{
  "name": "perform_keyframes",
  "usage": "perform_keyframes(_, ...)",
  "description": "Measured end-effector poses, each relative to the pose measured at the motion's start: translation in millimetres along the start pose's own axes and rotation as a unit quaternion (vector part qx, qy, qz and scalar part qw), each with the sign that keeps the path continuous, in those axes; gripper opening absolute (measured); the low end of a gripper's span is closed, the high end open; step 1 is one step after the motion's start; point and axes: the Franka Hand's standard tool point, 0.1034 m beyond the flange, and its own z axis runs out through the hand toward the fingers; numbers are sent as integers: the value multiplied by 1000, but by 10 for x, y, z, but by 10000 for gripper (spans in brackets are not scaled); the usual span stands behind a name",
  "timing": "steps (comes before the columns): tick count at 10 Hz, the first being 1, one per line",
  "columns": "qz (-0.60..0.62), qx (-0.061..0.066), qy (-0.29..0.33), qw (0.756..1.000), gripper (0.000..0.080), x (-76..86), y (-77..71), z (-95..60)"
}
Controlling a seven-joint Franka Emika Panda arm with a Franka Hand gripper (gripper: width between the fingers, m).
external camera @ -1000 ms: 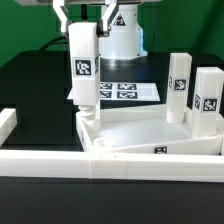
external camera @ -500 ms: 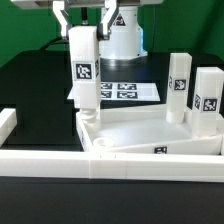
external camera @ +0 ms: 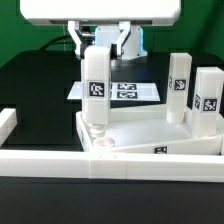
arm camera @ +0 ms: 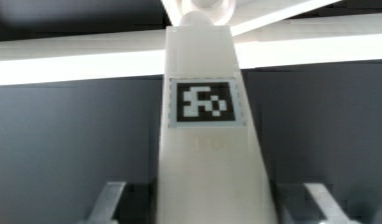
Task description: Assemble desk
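Observation:
The white desk top [external camera: 150, 128], a rimmed tray, lies at the front of the black table. My gripper [external camera: 100, 52] is shut on the upper end of a white tag-marked leg [external camera: 97, 88] and holds it upright. The leg's lower end is at the round socket in the tray's corner at the exterior view's left; I cannot tell whether it is seated. Two more legs [external camera: 179, 86] [external camera: 208, 97] stand upright at the tray's right side. In the wrist view the held leg [arm camera: 209, 110] fills the middle, with a finger [arm camera: 113, 200] on either side of it.
The marker board [external camera: 128, 91] lies flat behind the tray. A long white border rail [external camera: 110, 166] runs along the front, and another piece of rail [external camera: 8, 124] sits at the exterior view's left. The robot's white base [external camera: 128, 42] stands at the back.
My gripper has carried the leg toward the exterior view's right and downward, from beside the tray's left edge to over its left corner socket. The wrist now fills the top of the view.

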Motion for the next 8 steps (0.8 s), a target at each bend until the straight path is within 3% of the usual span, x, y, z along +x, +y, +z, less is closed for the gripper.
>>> perform_keyframes(2, 0, 0, -1, 1000, 290, -8, -4, 9)
perform_keyframes(5, -87, -5, -1, 996, 290, -51, -220, 132)
perform_keyframes(8, -71, -6, 1, 997, 290, -49, -210, 135)
